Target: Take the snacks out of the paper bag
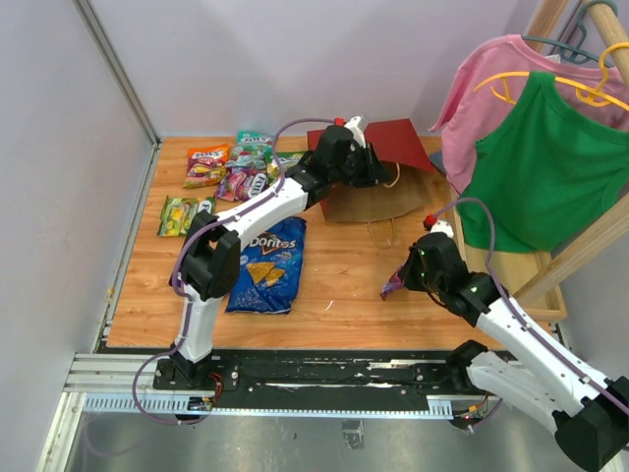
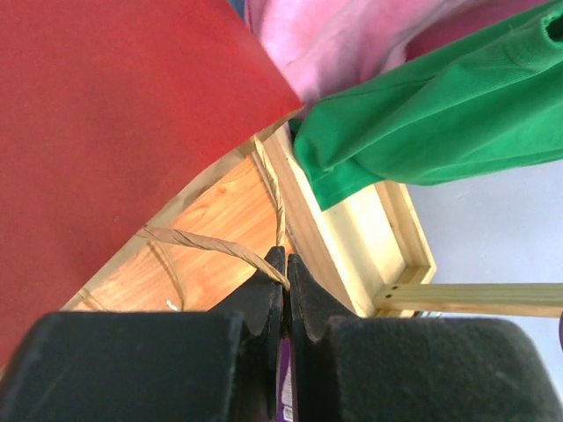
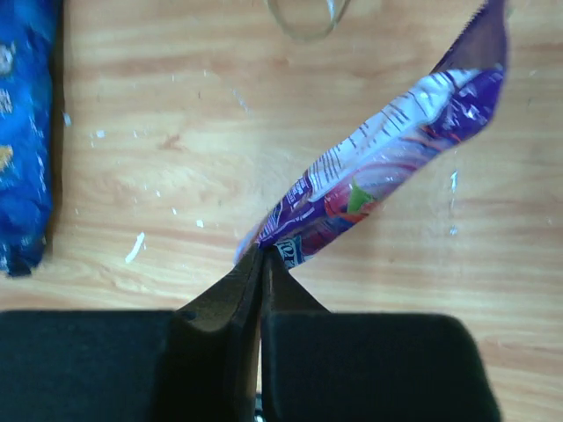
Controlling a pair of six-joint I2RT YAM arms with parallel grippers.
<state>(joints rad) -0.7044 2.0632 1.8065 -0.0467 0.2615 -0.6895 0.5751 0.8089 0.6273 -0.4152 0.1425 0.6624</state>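
The right gripper (image 3: 262, 264) was clenched on one end of the purple packet (image 3: 387, 158), over the table (image 3: 176, 132) to the right of the Doritos bag (image 1: 265, 264). The left gripper (image 2: 286, 264) pinched a twisted handle (image 2: 211, 242) of the paper bag (image 1: 393, 147), which lay at the table's far side, the other packets (image 1: 228, 169) spread to its left.

From above, the left gripper covers only part of the mouth of the paper bag (image 1: 393, 143), and the bag's brown inside shows; in the left wrist view the bag runs off the top and left edges. In the right wrist view the Doritos bag (image 3: 22, 132) is cut by the left edge. The purple packet (image 3: 387, 158) passes the top edge, its small print too blurred to read. The lettering on the candy packets (image 1: 208, 162) far across the worktop (image 1: 344, 285) is too small to make out.
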